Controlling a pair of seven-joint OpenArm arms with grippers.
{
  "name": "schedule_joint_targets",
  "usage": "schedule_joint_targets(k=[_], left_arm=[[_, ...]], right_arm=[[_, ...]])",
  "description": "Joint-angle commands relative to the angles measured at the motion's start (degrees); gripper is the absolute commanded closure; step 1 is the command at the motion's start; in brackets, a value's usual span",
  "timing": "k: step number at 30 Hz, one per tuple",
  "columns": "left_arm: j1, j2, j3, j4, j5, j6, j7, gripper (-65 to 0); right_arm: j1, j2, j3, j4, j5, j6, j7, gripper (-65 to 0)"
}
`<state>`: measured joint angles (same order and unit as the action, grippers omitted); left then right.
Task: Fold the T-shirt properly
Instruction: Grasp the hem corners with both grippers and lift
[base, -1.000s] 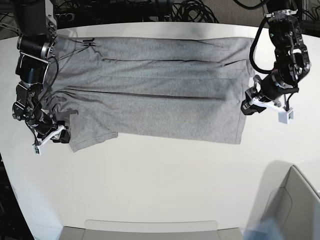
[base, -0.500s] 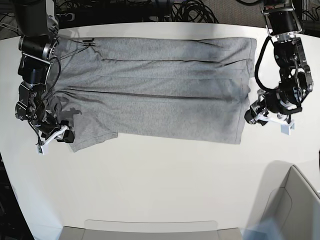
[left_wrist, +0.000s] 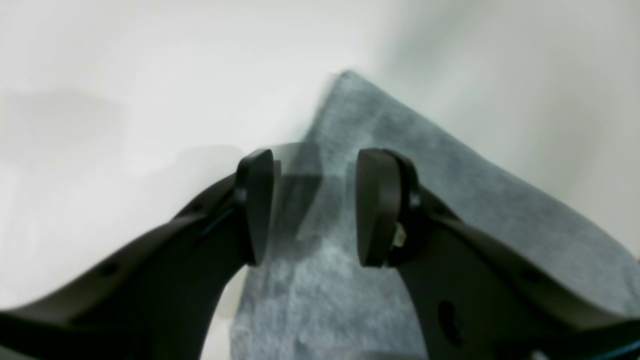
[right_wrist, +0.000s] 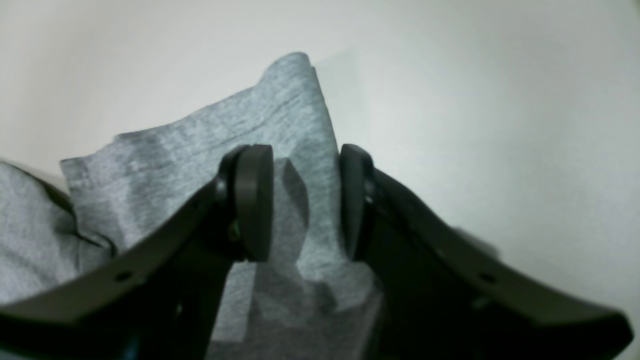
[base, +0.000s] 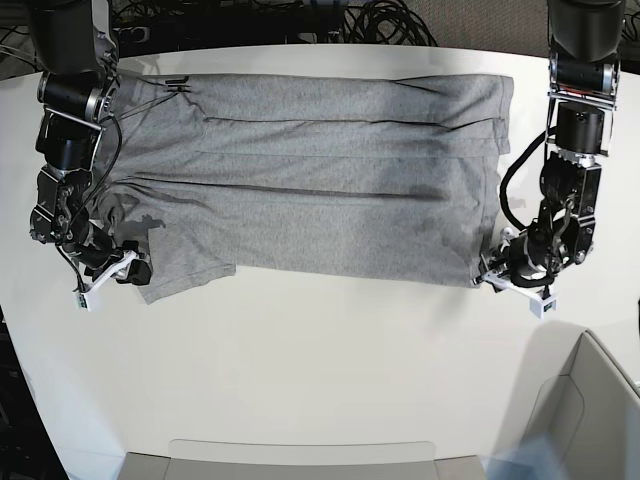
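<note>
Since the T-shirt (base: 320, 180) lies long-ways left to right on the tabletop (base: 320, 360), each near corner sits below spread, unclamped jaws: left gripper (left_wrist: 310, 210), right gripper (right_wrist: 306, 202).

The base camera is looking straight down from high above, taking in the whole white table (base: 320, 370) and both arms. Each wrist camera is sitting close behind its own fingers, facing forward and down. All three are sharing the grey T-shirt (base: 320, 180): left wrist its corner (left_wrist: 360, 150), right wrist another corner (right_wrist: 280, 115).
</note>
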<state>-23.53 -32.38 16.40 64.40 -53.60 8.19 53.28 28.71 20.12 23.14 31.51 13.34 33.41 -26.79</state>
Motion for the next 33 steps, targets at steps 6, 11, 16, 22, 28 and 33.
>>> schedule_joint_targets(k=[6, 11, 16, 22, 28, 33], left_arm=[[-3.1, -0.9, 6.5, -6.8, -0.2, -0.1, -8.4, -27.6], [-3.1, -0.8, 6.5, -6.7, -0.2, -0.4, -8.8, -27.6], [-3.1, -0.5, 6.3, -6.7, -0.2, -7.1, -8.5, -27.3], [-3.2, 3.1, 6.5, -7.0, -0.2, -8.1, -9.1, -27.3], [-4.0, 4.5, 6.8, -7.2, 5.0, -8.1, -9.1, -27.3], [-4.1, 6.1, 6.5, -9.3, 9.0, -8.2, -9.1, -23.2]], right_arm=[[0.7, 0.5, -0.1, 0.2, -1.3, -0.1, -2.0, -21.9], [0.7, 0.5, -0.1, 0.2, -1.3, -0.1, -2.0, -21.9], [0.7, 0.5, -0.1, 0.2, -1.3, -0.1, -2.0, -21.9], [0.7, 0.4, -0.1, 0.1, -1.3, -0.1, -2.0, -21.9], [0.7, 0.4, -0.1, 0.2, -1.3, -0.1, -2.0, -21.9], [1.0, -1.2, -0.1, 0.2, -1.7, -0.1, -1.9, -21.0]])
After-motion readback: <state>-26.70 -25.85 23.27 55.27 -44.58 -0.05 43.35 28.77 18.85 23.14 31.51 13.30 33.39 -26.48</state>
